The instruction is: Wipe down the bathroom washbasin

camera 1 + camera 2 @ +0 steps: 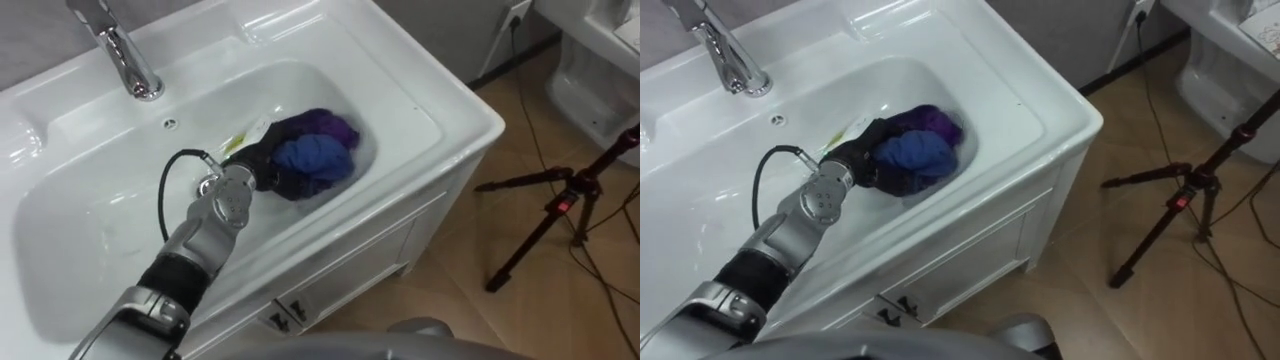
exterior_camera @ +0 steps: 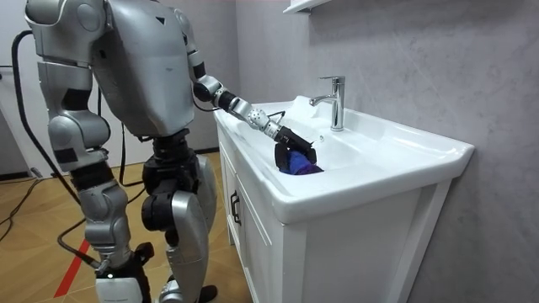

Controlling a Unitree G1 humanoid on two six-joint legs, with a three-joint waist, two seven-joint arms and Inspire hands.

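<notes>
Reaching into the white basin [image 1: 100, 215] from its front edge, the left hand [image 1: 258, 166] lies against a bunched blue-and-purple cloth [image 1: 318, 152] at the bowl's right end. Whether it is clamped on the cloth I cannot tell. The cloth sits just right of the hand, so most of the bowl probably lies leftward, below the faucet [image 1: 125, 55]. A tripod [image 1: 560, 205] stands on the wood floor.

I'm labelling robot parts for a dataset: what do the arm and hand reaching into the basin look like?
The left arm is silver-grey metal, with a round joint disc by the wrist and a black section further back. A thin black cable loops out beside the wrist. The left hand is black.
</notes>
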